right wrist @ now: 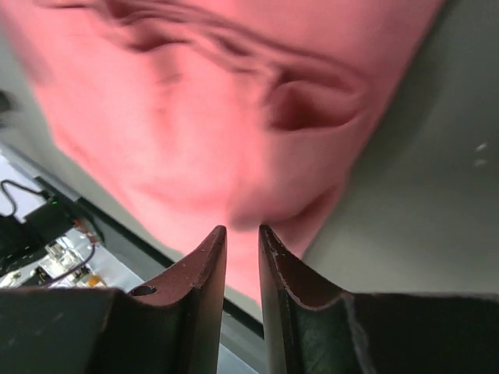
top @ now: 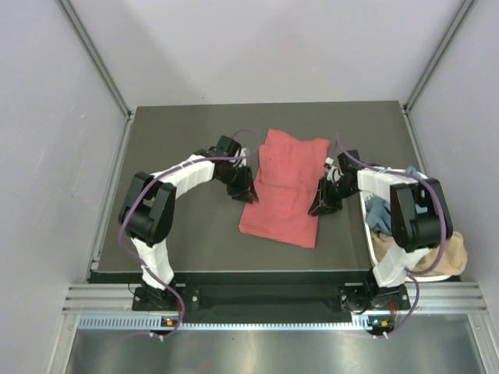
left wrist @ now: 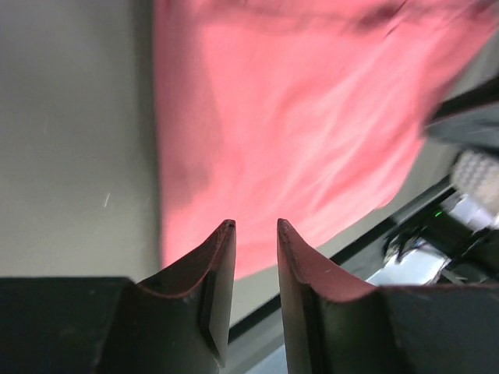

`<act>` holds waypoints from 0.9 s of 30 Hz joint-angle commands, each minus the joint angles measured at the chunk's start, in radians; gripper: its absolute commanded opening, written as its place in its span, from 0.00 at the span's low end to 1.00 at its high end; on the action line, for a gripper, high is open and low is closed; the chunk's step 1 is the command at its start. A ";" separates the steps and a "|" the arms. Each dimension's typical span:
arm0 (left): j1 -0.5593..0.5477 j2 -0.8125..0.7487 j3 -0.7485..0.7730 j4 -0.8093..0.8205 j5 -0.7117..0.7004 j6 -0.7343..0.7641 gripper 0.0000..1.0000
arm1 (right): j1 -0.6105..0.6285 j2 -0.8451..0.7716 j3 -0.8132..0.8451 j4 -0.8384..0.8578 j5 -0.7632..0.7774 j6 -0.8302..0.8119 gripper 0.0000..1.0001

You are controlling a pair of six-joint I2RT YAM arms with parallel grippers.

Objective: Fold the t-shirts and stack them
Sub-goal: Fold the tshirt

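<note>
1 coral-red t-shirt (top: 284, 187) – soft matte cloth, folded to a long rectangle, lightly creased – lies flat mid-way across the dark table (top: 187, 226). Its middle is creased into a ridge.

2 grippers with dark, curved, tapering fingers:
- left gripper (top: 248, 193) – at the shirt's left edge, fingers (left wrist: 222, 257) parted by a narrow gap, nothing between them.
- right gripper (top: 320, 206) – at the shirt's right edge, fingers (right wrist: 204, 257) parted a little less, likewise empty.

1 white plastic basket (top: 433, 277) by the right arm holds a crumpled blue t-shirt (top: 380, 212) and a tan t-shirt (top: 452, 253) spilling over its near rim.
</note>
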 commanded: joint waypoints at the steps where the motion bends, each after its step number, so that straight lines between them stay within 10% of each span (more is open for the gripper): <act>1: 0.005 0.075 0.100 0.043 0.035 -0.026 0.33 | -0.010 0.070 0.045 -0.012 0.075 -0.070 0.24; 14: 0.006 0.357 0.415 -0.062 -0.085 0.074 0.34 | -0.015 -0.022 0.188 -0.181 0.273 -0.145 0.38; 27: 0.006 -0.104 0.164 -0.245 -0.217 0.171 0.66 | 0.163 -0.358 -0.120 -0.175 0.228 -0.027 0.57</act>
